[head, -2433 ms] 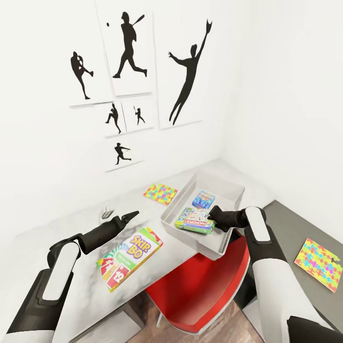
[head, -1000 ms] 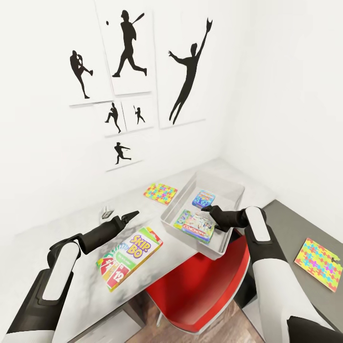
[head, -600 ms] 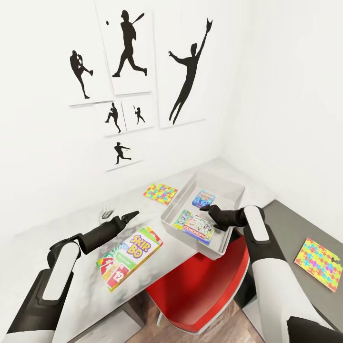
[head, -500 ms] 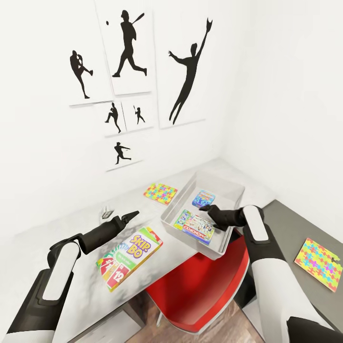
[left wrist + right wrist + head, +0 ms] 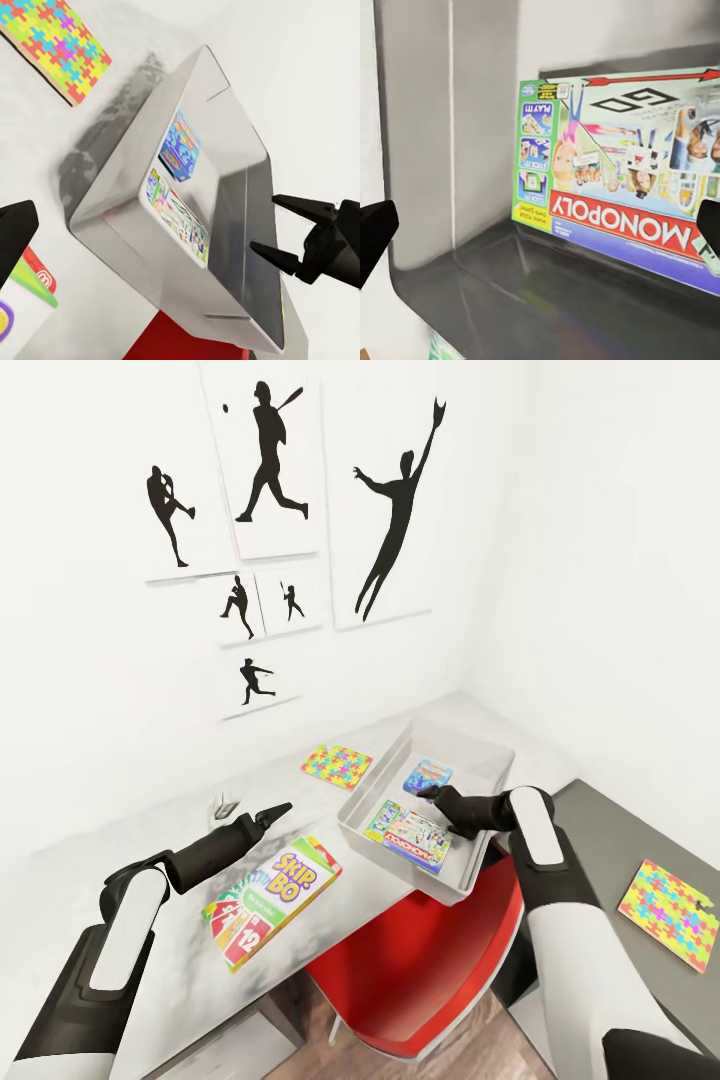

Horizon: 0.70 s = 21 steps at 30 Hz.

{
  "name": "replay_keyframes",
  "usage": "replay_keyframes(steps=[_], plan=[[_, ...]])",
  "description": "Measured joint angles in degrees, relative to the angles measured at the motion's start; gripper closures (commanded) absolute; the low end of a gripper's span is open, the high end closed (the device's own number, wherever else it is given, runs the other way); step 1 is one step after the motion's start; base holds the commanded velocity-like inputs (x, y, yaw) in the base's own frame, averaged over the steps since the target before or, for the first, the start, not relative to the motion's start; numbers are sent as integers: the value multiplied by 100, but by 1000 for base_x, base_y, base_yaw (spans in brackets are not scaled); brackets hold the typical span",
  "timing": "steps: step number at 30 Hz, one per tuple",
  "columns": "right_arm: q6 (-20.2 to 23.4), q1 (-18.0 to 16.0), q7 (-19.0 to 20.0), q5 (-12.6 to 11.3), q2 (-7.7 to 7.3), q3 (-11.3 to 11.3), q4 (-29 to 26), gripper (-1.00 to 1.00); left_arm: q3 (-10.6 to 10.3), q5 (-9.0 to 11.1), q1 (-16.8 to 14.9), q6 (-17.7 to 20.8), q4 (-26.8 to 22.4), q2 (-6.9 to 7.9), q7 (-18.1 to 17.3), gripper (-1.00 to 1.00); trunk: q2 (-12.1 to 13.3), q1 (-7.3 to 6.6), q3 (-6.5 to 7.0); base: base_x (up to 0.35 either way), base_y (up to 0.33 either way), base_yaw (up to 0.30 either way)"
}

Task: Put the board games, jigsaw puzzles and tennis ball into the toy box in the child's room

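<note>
Head view: the green-edged white Monopoly box (image 5: 408, 833) now lies flat on the floor of the shallow pale grey toy box (image 5: 478, 757); 2.4 s ago it sat tilted in the right gripper (image 5: 434, 794). The gripper has let go and lifted a little, and hangs just above the Monopoly box. The small blue multicolour game box (image 5: 428, 776) lies beside it in the bin. So two of three board games look stowed. The green-yellow-red Skip-Bo box (image 5: 272, 897) lies on the pale grey mottled desk (image 5: 150, 830), near the left gripper (image 5: 279, 812), which hovers over the desk holding nothing; its fingers look near together, but whether they are parted cannot be told here. One multicolour jigsaw sheet (image 5: 337, 765) lies just beside the bin, the other jigsaw sheet (image 5: 668, 906) on the lower dark grey section. Tennis ball not spotted.

Left wrist view: both games flat in the bin; right gripper's fingers (image 5: 281, 256) spread, nothing between them, off the bin's right-hand wall.

Right wrist view: Monopoly lid face-up, free of both finger tips at the frame edges; confirms release.

Likely next: Skip-Bo, then the jigsaws.
</note>
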Motion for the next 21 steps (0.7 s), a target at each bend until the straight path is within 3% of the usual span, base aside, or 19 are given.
replay_keyframes(steps=[9, 21], plan=[[33, 128, 21, -2, -17, 19, -680, -100, -4, 2, 0, -6, 1, 0, -11, -100, 0, 0, 0, 0, 0, 0], [5, 611, 199, 49, -113, 227, -1608, -100, -4, 10, 11, -51, -4, 1, -49, -100, 0, 0, 0, 0, 0, 0]])
